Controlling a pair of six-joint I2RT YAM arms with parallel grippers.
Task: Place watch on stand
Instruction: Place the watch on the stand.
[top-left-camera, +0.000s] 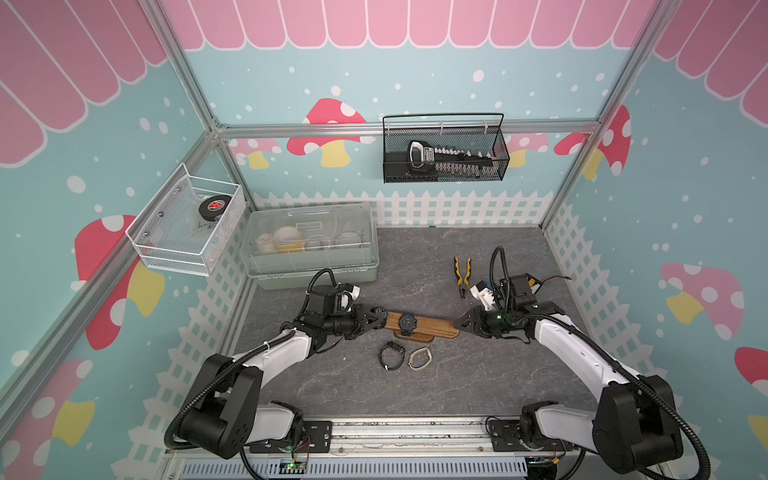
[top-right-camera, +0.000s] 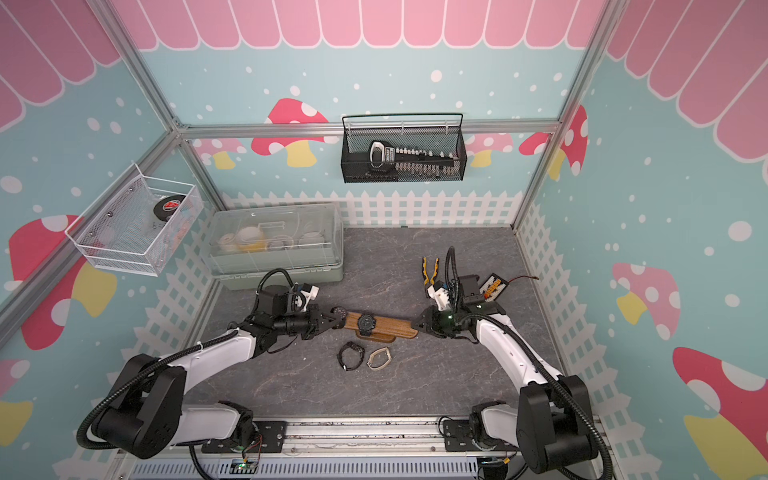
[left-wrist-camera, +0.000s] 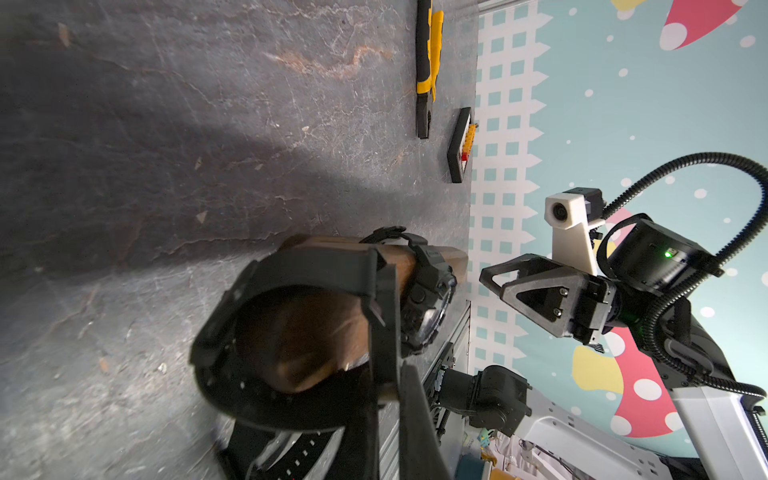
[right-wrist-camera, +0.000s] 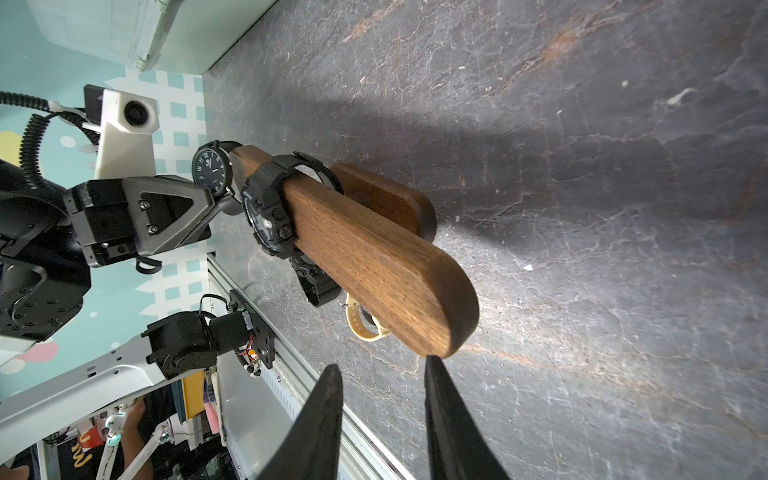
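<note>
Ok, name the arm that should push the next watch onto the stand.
Left. The left jaws are shut on the analog black watch, its strap loop at one end of the wooden stand; the right jaws are parted, empty, at the opposite end.

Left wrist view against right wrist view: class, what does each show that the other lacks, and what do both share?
Only the left wrist view shows the yellow-handled pliers, a small black board with yellow and red parts, and the right gripper whole, its jaws apart.

Only the right wrist view shows the round dial of the held watch, the left gripper whole, shut on that watch, and the pale green box.

Both show the wooden stand and the chunky black watch strapped round its bar.
</note>
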